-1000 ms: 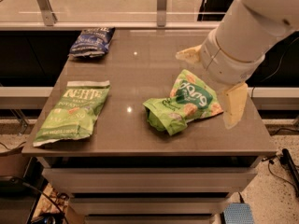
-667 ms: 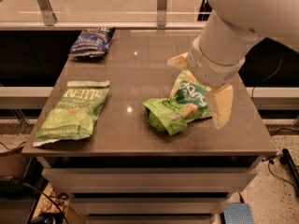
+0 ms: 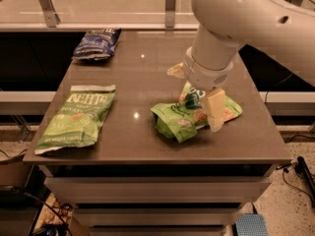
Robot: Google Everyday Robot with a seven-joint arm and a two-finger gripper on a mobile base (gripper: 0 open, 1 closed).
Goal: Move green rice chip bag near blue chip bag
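The green rice chip bag [image 3: 176,121] is lime green and crumpled, and lies on the right half of the brown table [image 3: 142,77]. My gripper [image 3: 197,93] hangs from the white arm right over the bag's far right part. One cream finger [image 3: 215,111] is on the bag's near side, the other sticks out behind it, and they stand spread apart around the bag's upper end. The arm hides part of the bag. The blue chip bag [image 3: 96,44] lies at the table's far left corner, well apart from the green rice chip bag.
A flatter light green bag with white lettering [image 3: 75,116] lies at the table's front left. A rail with metal posts [image 3: 170,6] runs behind the table. The table's front edge is close to the green rice chip bag.
The arm has moved left and down, so the gripper now sits over the green rice chip bag with its fingers on either side. The bags have not moved.
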